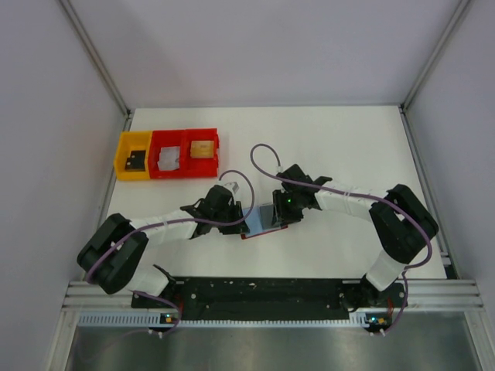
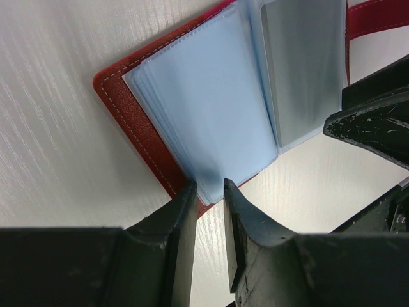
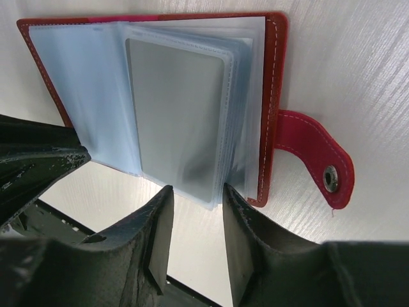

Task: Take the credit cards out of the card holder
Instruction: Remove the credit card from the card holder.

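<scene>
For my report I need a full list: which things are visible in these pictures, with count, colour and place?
table: 1, white, under everything
card holder: 1, red with blue-grey sleeves, lying open at mid-table
credit card: 1 visible, silver-grey, inside a sleeve
yellow bin: 1, far left of table
red bins: 2, beside the yellow bin
left gripper: 1, black, at the card holder's edge
right gripper: 1, black, open, by the credit card's sleeve

A white, faintly grained tabletop [image 1: 348, 147] sits evenly lit inside a booth of plain pale walls at the back [image 1: 263, 46], left [image 1: 39, 154] and right [image 1: 472, 154], with slanting metal posts [image 1: 93, 54] at the far corners, an aluminium rail [image 1: 433, 292] along the near edge and a grey metal sheet [image 1: 271, 348] below it.
</scene>
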`<act>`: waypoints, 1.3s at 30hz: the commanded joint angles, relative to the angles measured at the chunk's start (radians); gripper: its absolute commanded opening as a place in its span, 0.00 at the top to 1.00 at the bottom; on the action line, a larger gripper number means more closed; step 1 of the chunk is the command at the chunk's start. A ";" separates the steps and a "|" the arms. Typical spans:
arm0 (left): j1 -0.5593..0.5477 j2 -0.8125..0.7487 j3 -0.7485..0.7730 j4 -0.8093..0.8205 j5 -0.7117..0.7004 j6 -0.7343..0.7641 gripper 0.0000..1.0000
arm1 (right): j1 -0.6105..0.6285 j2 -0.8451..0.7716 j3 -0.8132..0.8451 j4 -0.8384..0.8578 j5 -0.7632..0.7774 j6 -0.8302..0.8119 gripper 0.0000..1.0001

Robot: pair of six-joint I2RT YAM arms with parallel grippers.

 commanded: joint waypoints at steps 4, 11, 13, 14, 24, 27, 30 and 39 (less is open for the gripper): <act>-0.011 0.022 -0.005 -0.038 -0.007 0.018 0.72 | 0.014 -0.030 0.019 0.064 -0.051 0.001 0.71; -0.011 0.026 -0.002 -0.038 -0.005 0.018 0.72 | 0.014 -0.067 0.029 0.067 -0.063 -0.007 0.71; -0.011 0.025 -0.004 -0.038 -0.007 0.016 0.72 | 0.015 -0.075 0.032 0.074 -0.074 -0.012 0.71; -0.011 0.025 -0.002 -0.038 -0.005 0.018 0.72 | 0.017 -0.076 0.037 0.076 -0.081 -0.012 0.68; -0.011 0.022 -0.007 -0.038 -0.005 0.016 0.72 | 0.023 -0.084 0.049 0.053 -0.031 -0.022 0.60; -0.013 0.022 -0.007 -0.038 -0.004 0.016 0.72 | 0.023 -0.096 0.051 0.021 0.052 -0.042 0.56; -0.013 0.022 -0.007 -0.034 -0.005 0.014 0.72 | 0.023 -0.092 0.054 -0.002 0.087 -0.059 0.46; -0.011 0.022 -0.008 -0.036 -0.002 0.013 0.72 | 0.023 -0.035 0.059 0.001 0.057 -0.058 0.45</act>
